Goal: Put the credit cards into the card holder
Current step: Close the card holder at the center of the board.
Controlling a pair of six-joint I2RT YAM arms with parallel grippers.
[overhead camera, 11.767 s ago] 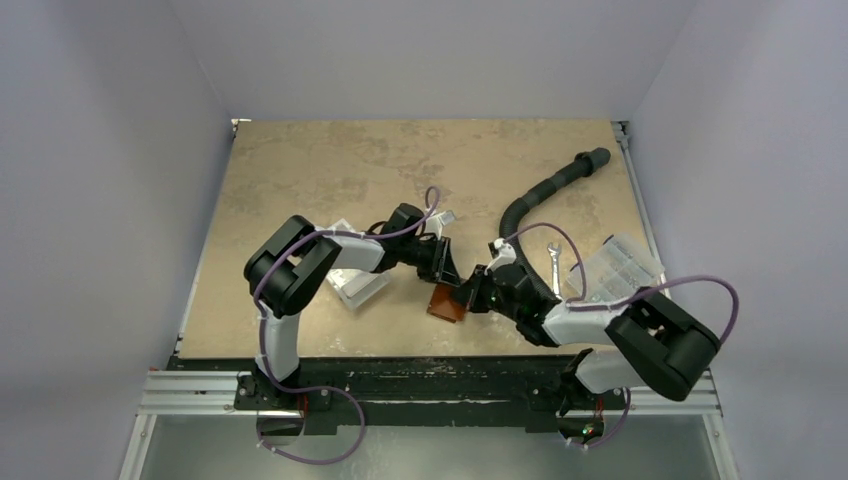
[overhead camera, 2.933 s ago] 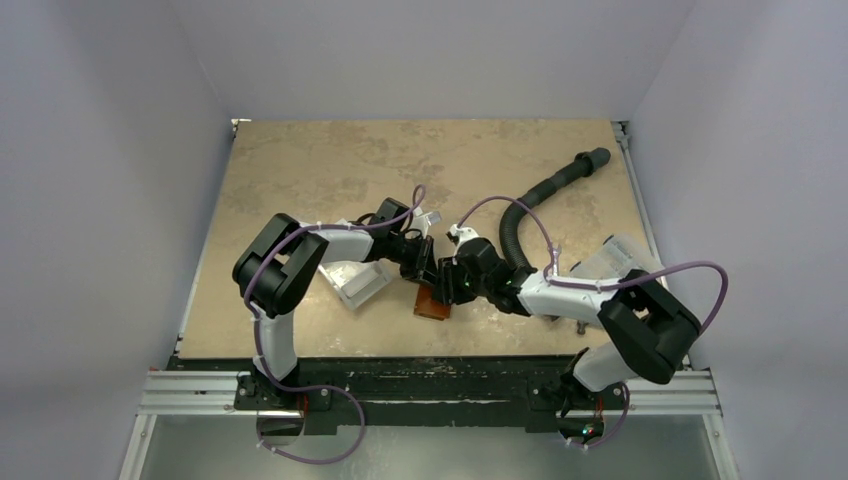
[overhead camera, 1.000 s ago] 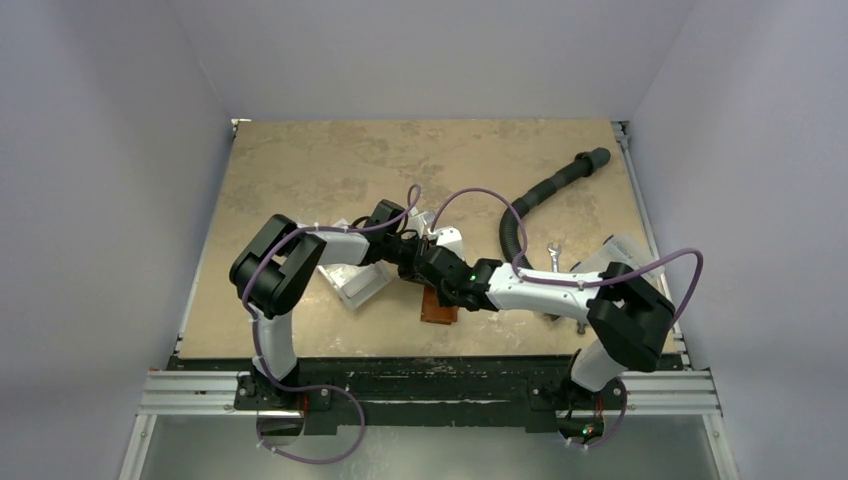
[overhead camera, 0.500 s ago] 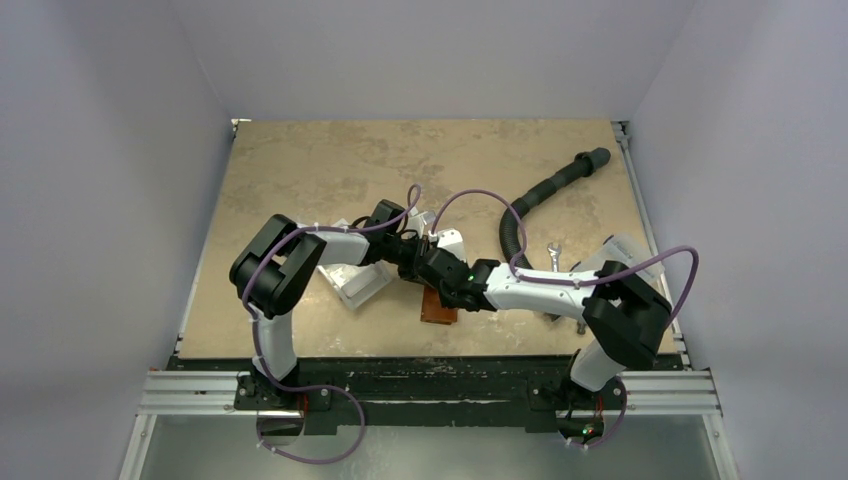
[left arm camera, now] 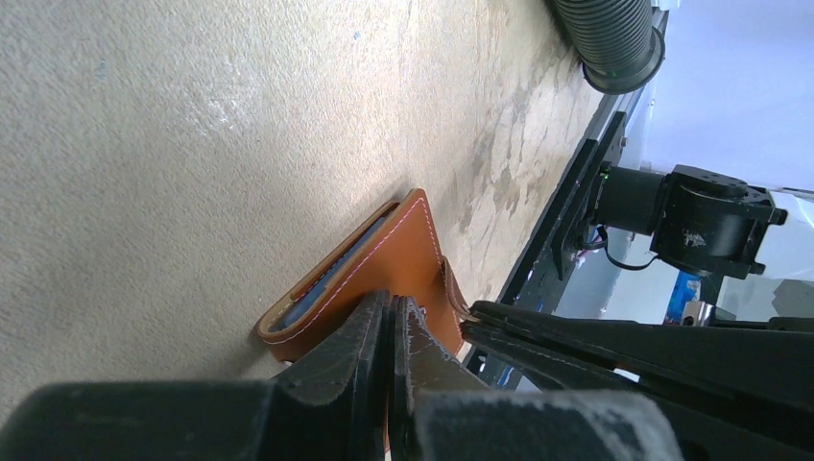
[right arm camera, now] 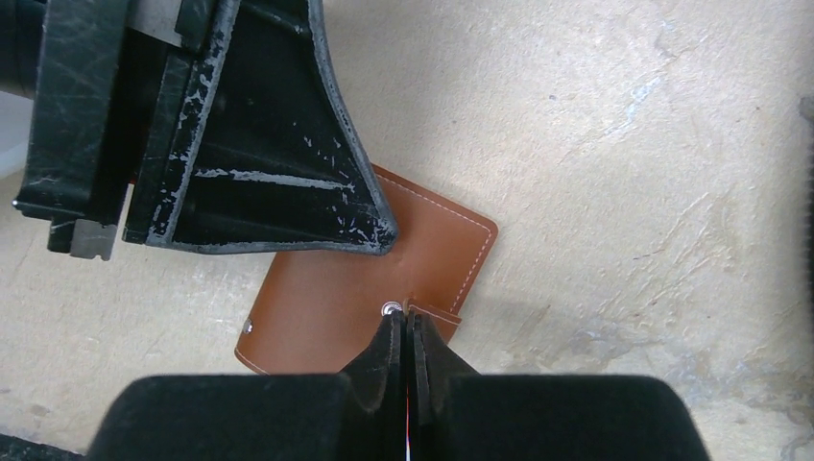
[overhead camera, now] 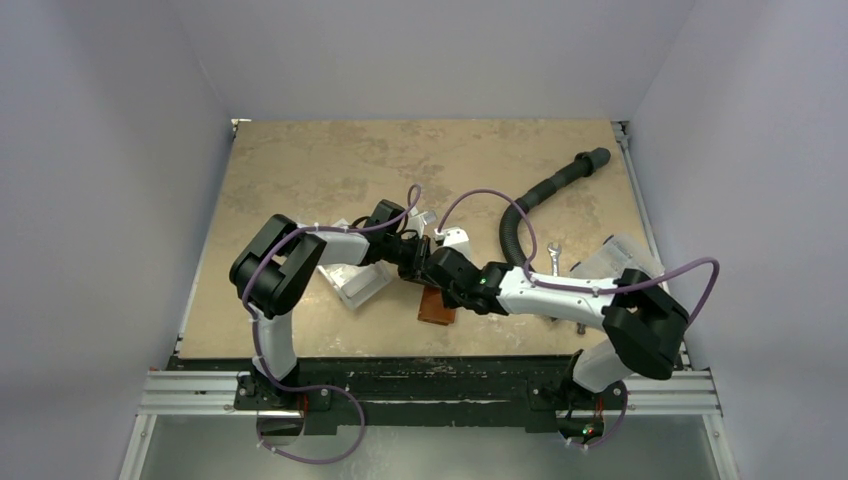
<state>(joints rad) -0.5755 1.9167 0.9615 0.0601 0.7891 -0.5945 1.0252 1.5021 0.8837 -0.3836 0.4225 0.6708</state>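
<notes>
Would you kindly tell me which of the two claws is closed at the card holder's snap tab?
The right claw: its tips pinch the snap tab of the card holder, whereas the left claw grips the plain cover's edge.

The beige mottled stone-look table top (overhead camera: 320, 170) carries a black corrugated flexible hose (overhead camera: 545, 187), which curves from 2 o'clock toward the centre. Near its inner end, at 3 o'clock, lies a small silver metal wrench (overhead camera: 553, 254). Just beyond it, at the edge, is a clear plastic container (overhead camera: 612, 254), partly hidden. A clear-and-white plastic box (overhead camera: 352, 285) sits at 8 o'clock.
</notes>
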